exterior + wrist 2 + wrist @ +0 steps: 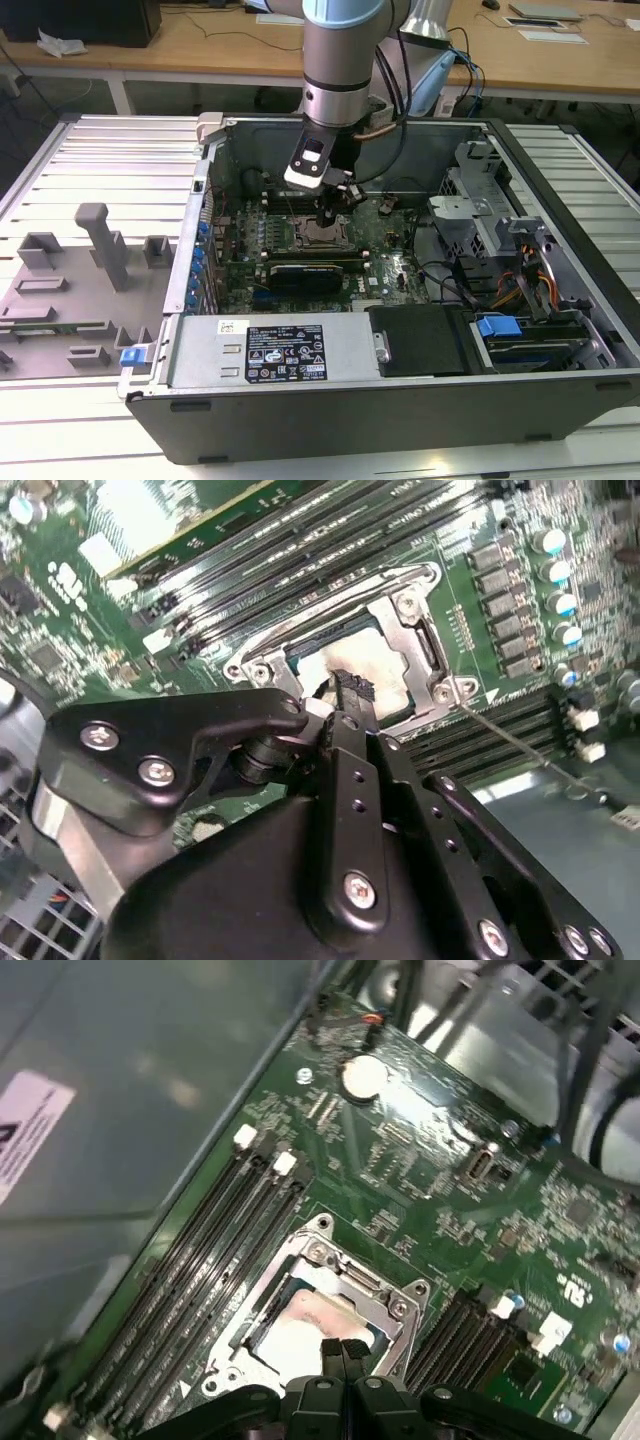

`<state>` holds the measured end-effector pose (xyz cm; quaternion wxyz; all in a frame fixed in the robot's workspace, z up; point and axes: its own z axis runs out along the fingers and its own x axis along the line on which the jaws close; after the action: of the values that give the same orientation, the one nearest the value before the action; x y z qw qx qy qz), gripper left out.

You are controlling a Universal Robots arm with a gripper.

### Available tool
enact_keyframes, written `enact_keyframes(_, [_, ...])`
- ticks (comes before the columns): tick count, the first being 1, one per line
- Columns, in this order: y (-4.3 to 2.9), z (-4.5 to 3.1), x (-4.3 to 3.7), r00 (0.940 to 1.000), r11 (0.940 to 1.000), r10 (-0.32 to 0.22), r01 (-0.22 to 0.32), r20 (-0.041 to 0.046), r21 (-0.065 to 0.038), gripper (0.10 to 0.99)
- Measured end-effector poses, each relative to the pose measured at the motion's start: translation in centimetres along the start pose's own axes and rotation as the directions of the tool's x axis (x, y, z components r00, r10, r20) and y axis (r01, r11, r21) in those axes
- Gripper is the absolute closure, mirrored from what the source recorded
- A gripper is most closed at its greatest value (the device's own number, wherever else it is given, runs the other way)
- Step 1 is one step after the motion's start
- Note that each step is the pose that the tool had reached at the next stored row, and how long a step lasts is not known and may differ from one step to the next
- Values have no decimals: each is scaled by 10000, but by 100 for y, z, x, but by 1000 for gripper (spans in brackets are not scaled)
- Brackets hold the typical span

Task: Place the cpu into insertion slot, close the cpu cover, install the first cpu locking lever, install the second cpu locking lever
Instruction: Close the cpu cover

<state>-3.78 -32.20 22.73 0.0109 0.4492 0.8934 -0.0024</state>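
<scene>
Okay, sweeping from the exterior view's left: a grey fixture tray [50, 310] sits on the slatted table [120, 150]. Then comes the open computer case [300, 420], and the arm drops straight down into it. The hand [331, 205] is poised right above the insertion slot [318, 238] in the middle of the motherboard [400, 250]. Fingers pressed together, nothing between them, tips just over the back right part of the cpu [300, 1325]. And the cpu is home, sitting flat in the slot, its pale top patchy and smeared. It's a light, thin, rigid little plate, but unforgiving: any hold belongs on its bare edges, and it must never be skewed against the contacts beneath. The cpu cover [350, 1278] is thin stamped metal, stiff enough to push flat. It looks to be lying down around the chip, though at this angle I wouldn't swear it's fully seated. Over on the exterior view's right are drive bays [520, 280] and cabling. The exterior view brings the arm's upright stance and its clearance to the case walls. The second wrist view adds a springy wire lever [520, 745] running out from the socket corner across the board. The first wrist view lays out the memory slots [200, 1270] flanking the frame.
</scene>
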Motion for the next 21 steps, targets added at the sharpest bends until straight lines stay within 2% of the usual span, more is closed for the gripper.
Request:
enact_keyframes(1, [0,0,0,9985,9985,-538,538,0,-10,980])
enact_keyframes(3, [0,0,0,9946,9946,-1038,1038,-1,-20,980])
enact_keyframes(5, [0,1,0,9846,9846,-1750,1750,-2,-35,980])
enact_keyframes(10, [0,2,0,9610,9610,-2764,2764,-3,-59,980])
enact_keyframes(11, [0,4,0,9487,9486,-3163,3163,-2,-68,980])
enact_keyframes(17, [0,8,0,9042,9042,-4270,4270,1,-95,980])
enact_keyframes(19, [0,11,0,8739,8738,-4861,4861,4,-109,980])
enact_keyframes(20, [0,11,0,8650,8649,-5018,5018,5,-113,980])
enact_keyframes(21, [0,12,0,8516,8515,-5242,5242,7,-118,980])
